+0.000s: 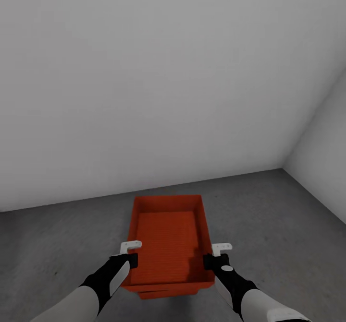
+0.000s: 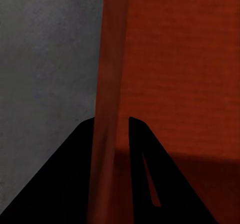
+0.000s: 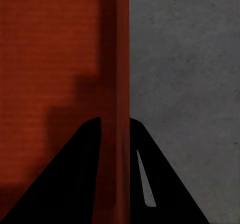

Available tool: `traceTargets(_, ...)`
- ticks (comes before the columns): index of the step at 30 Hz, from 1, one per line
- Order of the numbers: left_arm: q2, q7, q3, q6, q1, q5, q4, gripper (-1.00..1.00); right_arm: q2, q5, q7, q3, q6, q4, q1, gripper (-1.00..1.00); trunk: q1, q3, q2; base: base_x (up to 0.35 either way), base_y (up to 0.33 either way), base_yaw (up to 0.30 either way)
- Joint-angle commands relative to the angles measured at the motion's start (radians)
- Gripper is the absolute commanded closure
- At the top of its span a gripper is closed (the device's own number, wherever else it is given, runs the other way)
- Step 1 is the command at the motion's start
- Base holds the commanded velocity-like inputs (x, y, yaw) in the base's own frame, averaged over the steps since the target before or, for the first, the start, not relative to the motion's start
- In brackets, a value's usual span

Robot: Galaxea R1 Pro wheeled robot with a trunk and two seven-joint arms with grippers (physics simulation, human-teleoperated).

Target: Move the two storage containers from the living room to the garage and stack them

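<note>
An orange-red storage container (image 1: 168, 235) sits low over the dark grey speckled floor (image 1: 274, 216), straight ahead of me and near the white wall. My left gripper (image 1: 131, 260) is shut on its left wall, and the wall (image 2: 111, 58) runs between the two black fingers (image 2: 75, 174). My right gripper (image 1: 210, 262) is shut on the right wall (image 3: 119, 58) in the same way. Under the near wall shows a strip of the same orange-red (image 1: 168, 293), apparently a second container below the held one. I cannot tell whether the two touch.
A plain white-grey wall (image 1: 144, 96) stands close behind the container. A second wall (image 1: 327, 139) meets it in a corner at the right. Grey floor lies on both sides of the container.
</note>
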State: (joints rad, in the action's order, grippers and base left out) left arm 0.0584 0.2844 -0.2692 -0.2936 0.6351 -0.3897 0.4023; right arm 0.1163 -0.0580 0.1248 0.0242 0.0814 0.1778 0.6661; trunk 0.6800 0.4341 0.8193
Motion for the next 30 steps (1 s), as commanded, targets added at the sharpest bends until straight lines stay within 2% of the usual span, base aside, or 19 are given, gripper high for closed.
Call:
traceTargets(1,-0.002,0.029,0.034,0.053,0.001,0.028,0.004,1.00,-0.021,-0.003,0.036,-0.006,0.004,-0.003,0.000,1.00,0.000,0.001,0.001,0.000,0.000,0.003)
traceTargets(21,-0.001,0.027,0.034,0.053,0.001,0.029,0.004,1.00,-0.021,-0.005,0.036,-0.006,0.009,-0.003,0.000,1.00,0.000,0.001,0.001,0.000,0.000,0.031)
traceTargets(30,-0.001,0.027,0.033,0.053,0.001,0.030,0.004,1.00,-0.022,-0.005,0.036,-0.006,0.009,-0.003,0.000,1.00,0.000,0.001,0.001,0.000,0.000,0.187)
